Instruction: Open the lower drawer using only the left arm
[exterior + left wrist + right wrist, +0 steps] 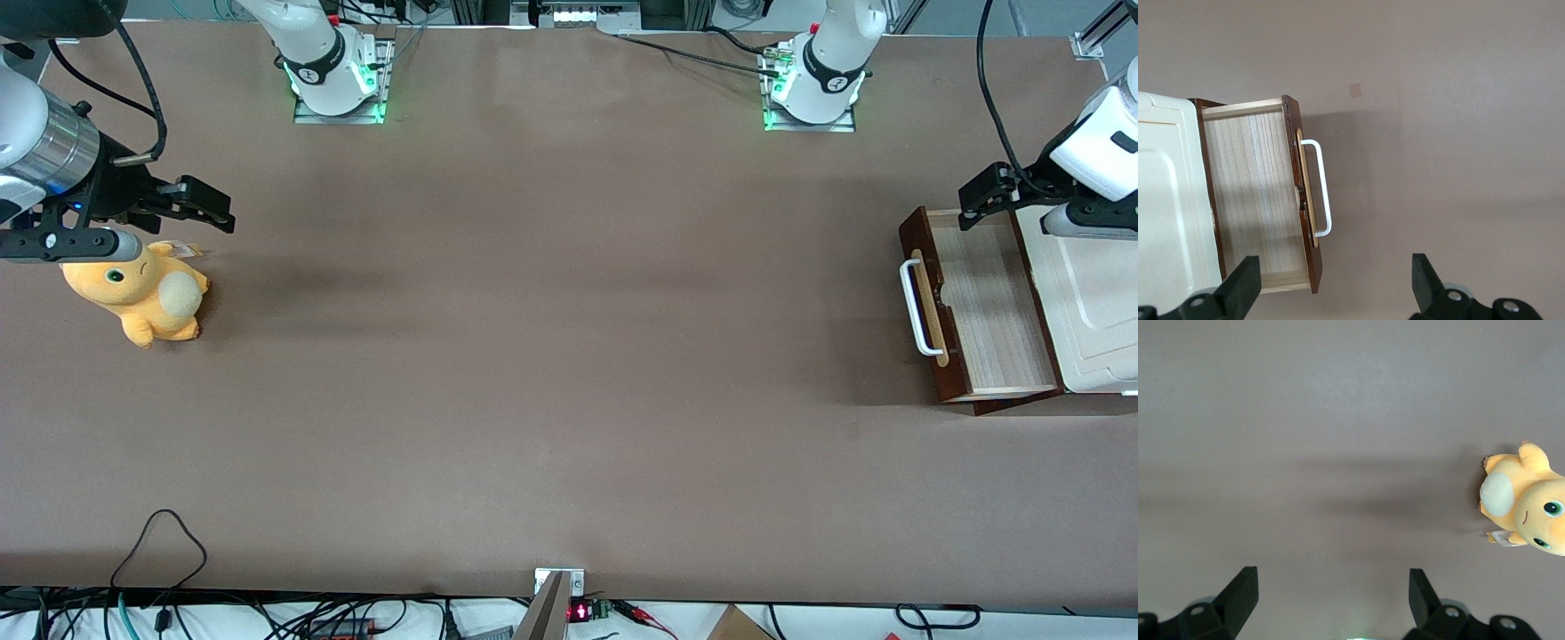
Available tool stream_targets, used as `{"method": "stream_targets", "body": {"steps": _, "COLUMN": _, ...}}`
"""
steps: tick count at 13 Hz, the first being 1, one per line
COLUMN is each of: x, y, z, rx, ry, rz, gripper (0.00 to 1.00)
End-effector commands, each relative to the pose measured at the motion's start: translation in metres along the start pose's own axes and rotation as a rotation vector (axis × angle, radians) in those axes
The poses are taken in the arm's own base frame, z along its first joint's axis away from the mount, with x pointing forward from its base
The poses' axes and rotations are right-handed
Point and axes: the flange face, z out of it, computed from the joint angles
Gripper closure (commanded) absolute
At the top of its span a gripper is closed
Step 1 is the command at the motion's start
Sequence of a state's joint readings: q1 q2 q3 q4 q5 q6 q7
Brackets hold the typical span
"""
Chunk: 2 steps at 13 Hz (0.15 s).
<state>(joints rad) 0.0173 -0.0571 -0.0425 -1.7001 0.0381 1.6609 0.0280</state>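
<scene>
Hovering gripper [978, 200] above lower drawer [978, 311]

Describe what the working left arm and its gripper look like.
The left arm has glossy white rounded shells with a dark inset and a black cable looping along it. Its gripper, above the open lower drawer, is matte black and angular, with two wedge-shaped fingers spread open.

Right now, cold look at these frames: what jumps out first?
The lower drawer at the working arm's end of the table, pulled out with its pale wood inside bare and its white handle free. The left arm's tool hangs open above the drawer's edge farther from the front camera, holding nothing. Toward the parked arm's end, an orange plush toy lies on the brown table.
</scene>
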Motion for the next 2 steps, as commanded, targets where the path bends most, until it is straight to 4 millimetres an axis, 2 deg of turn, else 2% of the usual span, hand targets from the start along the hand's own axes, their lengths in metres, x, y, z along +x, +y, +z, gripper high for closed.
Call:
{"method": "stream_targets", "body": {"steps": 1, "x": -0.0018, "y": 0.0003, "z": -0.0026, "rx": -0.024, "ry": 0.0, "rz": 0.009, "gripper": 0.0}}
{"method": "stream_targets", "body": {"steps": 2, "x": -0.0019, "y": 0.002, "z": -0.0025, "rx": -0.024, "ry": -0.002, "rz": 0.006, "gripper": 0.0}}
